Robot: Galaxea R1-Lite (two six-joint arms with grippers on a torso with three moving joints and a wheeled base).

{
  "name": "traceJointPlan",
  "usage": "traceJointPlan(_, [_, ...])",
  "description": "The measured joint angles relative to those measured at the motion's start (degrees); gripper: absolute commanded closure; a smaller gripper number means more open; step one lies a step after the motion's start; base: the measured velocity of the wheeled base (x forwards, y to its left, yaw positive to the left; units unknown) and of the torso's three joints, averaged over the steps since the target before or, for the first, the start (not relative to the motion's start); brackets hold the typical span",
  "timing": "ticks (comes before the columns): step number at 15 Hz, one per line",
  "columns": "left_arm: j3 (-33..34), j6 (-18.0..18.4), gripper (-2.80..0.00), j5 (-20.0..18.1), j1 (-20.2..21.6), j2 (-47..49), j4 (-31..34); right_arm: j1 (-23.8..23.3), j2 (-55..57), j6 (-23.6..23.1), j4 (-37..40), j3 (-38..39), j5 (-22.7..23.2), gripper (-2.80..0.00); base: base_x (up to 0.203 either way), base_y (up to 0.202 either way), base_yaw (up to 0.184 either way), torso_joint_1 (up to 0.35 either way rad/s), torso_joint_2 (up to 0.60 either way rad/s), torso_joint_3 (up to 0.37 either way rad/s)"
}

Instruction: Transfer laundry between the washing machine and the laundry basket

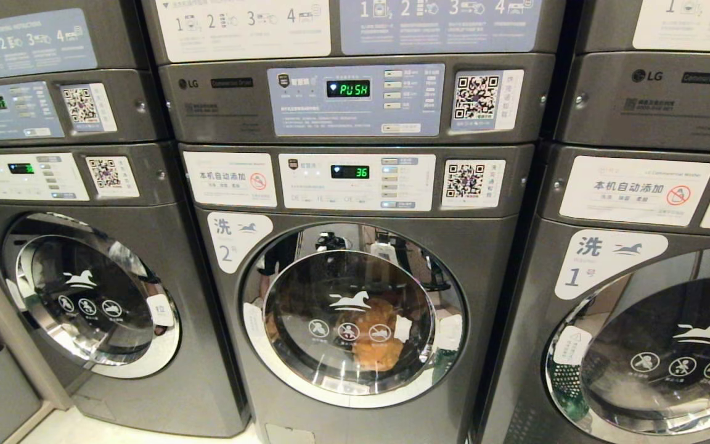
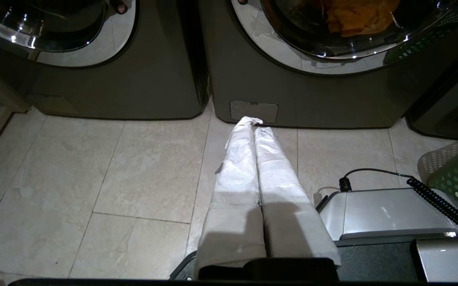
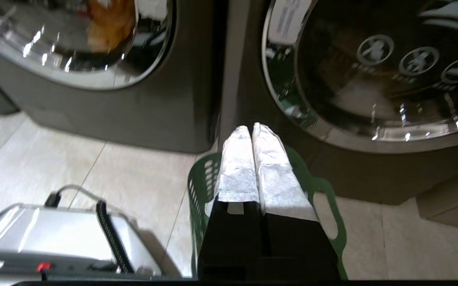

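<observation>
Green laundry basket (image 3: 201, 186) beneath right gripper (image 3: 253, 129)

Alike machines numbered 1 (image 1: 638, 333) and 3 (image 1: 84, 290) stand on pale floor tiles (image 2: 94, 178).

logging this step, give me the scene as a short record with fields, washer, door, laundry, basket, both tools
washer: middle machine, labelled 2, between two alike machines
door: round glass door shut
laundry: orange cloth inside the drum, seen through the glass
basket: green perforated basket on the tiled floor, under the right tool, in front of the machine labelled 1
left tool: shut, empty, low by the washer's base
right tool: shut, empty, above the basket
</observation>
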Motion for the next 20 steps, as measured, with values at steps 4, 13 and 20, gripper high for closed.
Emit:
traceJointPlan(4, [0.01, 0.38, 0.00, -0.16, -4.10, -3.91, -0.09, -1.73, -12.98, -0.44, 0.08, -0.02, 0.16, 0.00, 0.000, 0.000, 0.000, 0.000, 0.00, 0.000])
traceJointPlan(13, [0.89, -0.72, 0.00, 3.59, -3.86, -15.53, -2.02, -1.69, -18.42, -2.64, -3.31, 1.16, 0.51, 0.00, 0.000, 0.000, 0.000, 0.000, 0.00, 0.000])
traceJointPlan(20, [0.96, -1.31, 0.00, 3.73, -3.86, -16.00, -2.04, -1.69, -18.45, -2.17, -3.51, 1.37, 0.43, 0.00, 0.000, 0.000, 0.000, 0.000, 0.00, 0.000])
